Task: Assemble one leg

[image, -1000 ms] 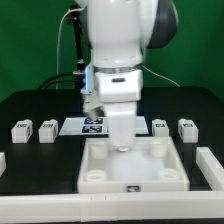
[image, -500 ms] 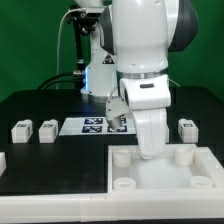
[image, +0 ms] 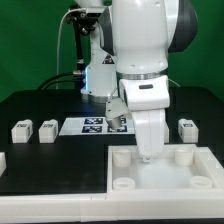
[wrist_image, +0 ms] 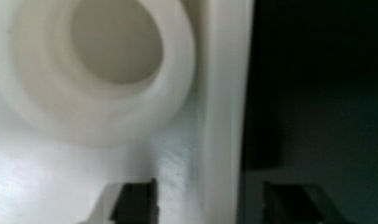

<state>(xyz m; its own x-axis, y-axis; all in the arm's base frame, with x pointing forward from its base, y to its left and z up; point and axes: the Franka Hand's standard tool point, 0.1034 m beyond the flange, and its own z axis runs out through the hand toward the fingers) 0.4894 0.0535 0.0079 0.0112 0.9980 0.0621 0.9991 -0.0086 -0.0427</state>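
The exterior view stands off the arm (image: 140, 50) and a little above the black surface (image: 40, 105). It faces the arm head-on across that surface, with a green backdrop (image: 30, 40) behind. It is near enough that the white tray-like part (image: 160, 190) in the foreground is cut by the frame.

The wrist view rides just behind the tool (wrist_image: 216, 205). It looks along the two dark fingertips (wrist_image: 133, 203), very close and out of focus, at the tray-like part's wall (wrist_image: 218, 120) and one round socket (wrist_image: 106, 45).

Both views share the stretch of the tray-like part's rim where the tool (image: 148, 152) hangs. Which socket that is cannot be told.
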